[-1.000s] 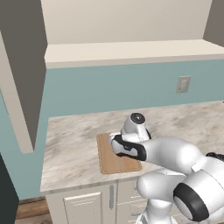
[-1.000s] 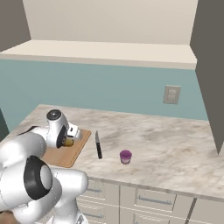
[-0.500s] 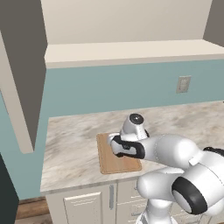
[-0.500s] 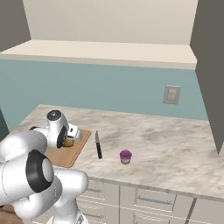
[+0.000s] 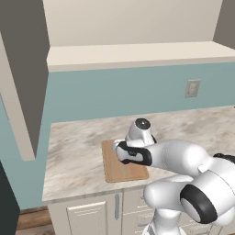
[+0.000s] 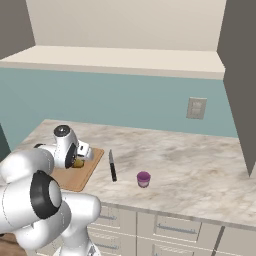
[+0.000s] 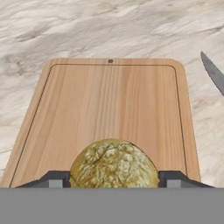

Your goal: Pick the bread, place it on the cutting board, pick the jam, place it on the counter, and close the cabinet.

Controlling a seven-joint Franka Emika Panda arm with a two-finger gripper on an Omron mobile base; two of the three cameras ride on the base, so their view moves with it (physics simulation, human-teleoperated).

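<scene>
The bread (image 7: 113,163), a round golden bun, sits between my gripper's (image 7: 113,178) fingertips (image 7: 56,178), which press on both its sides. The gripper is shut on it, low over the wooden cutting board (image 7: 109,105). In the right base view the hand hovers at the board's (image 6: 70,179) far end, with a sliver of bread (image 6: 78,162) under it. The purple jam (image 6: 143,178) stands on the marbled counter (image 6: 195,170), right of the board. The cabinet (image 5: 137,53) is open, one door (image 5: 23,78) swung out at left and the other door (image 6: 239,75) at right.
A dark knife (image 6: 112,165) lies on the counter between the board and the jam; its blade (image 7: 214,75) shows at the right of the hand view. A wall outlet (image 6: 196,108) sits on the teal backsplash. Cream drawer fronts (image 6: 170,227) run below the counter.
The hand with the bread has stayed at about the same height over the cutting board. The jam and the knife have stayed where they were.
</scene>
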